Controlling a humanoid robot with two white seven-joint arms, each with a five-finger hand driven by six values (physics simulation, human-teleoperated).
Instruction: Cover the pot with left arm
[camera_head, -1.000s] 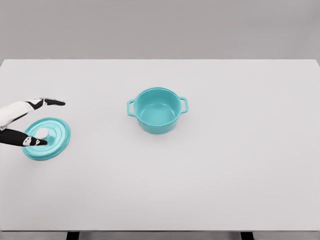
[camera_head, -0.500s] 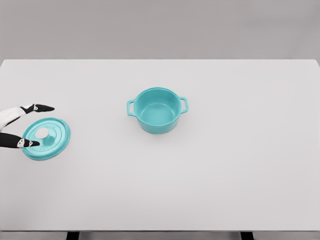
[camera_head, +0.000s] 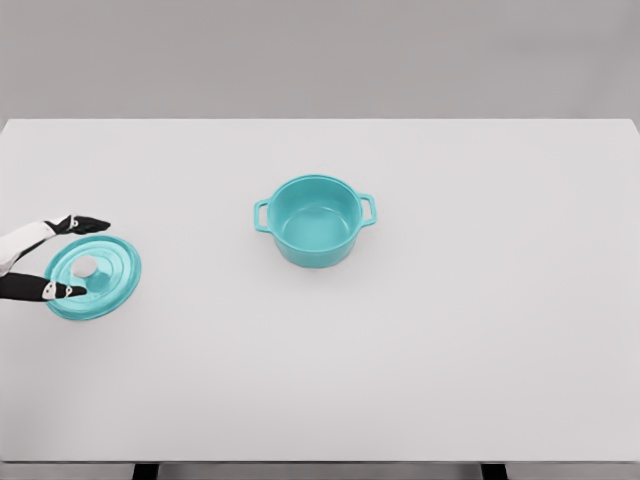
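A teal pot (camera_head: 315, 220) with two side handles stands uncovered near the middle of the white table (camera_head: 450, 350). Its teal lid (camera_head: 95, 278), with a white knob (camera_head: 85, 266), lies flat at the table's left edge. My left hand (camera_head: 78, 256) comes in from the left edge, one finger (camera_head: 88, 224) reaching past the lid's far rim and the thumb (camera_head: 62, 290) resting over its near side. The fingers are spread around the knob without closing on it. Most of the hand is cut off by the frame. The right arm is out of view.
The table's front edge runs along the bottom of the view, with two dark legs (camera_head: 146, 471) showing below it. A grey wall stands behind the table.
My left hand has pulled back to the left and lowered; the upper finger dropped toward the lid's far rim, narrowing the gap to the thumb. Lid and pot have not moved.
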